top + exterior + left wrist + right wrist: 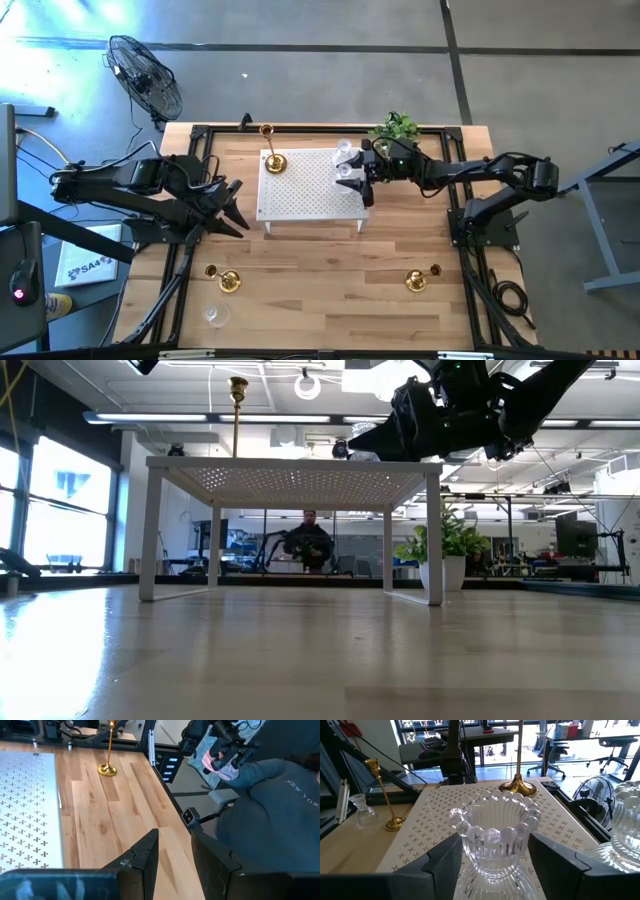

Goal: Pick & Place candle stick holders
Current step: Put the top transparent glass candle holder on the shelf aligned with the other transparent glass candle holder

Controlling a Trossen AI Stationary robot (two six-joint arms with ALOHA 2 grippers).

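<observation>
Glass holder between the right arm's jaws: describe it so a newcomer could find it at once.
Start at the white perforated stand in the middle of the table. On its right edge, near the green plant, the right gripper has open jaws either side of a clear ribbed glass holder. Unlike the brass holder on the stand's left side, it is transparent with a beaded rim.
</observation>
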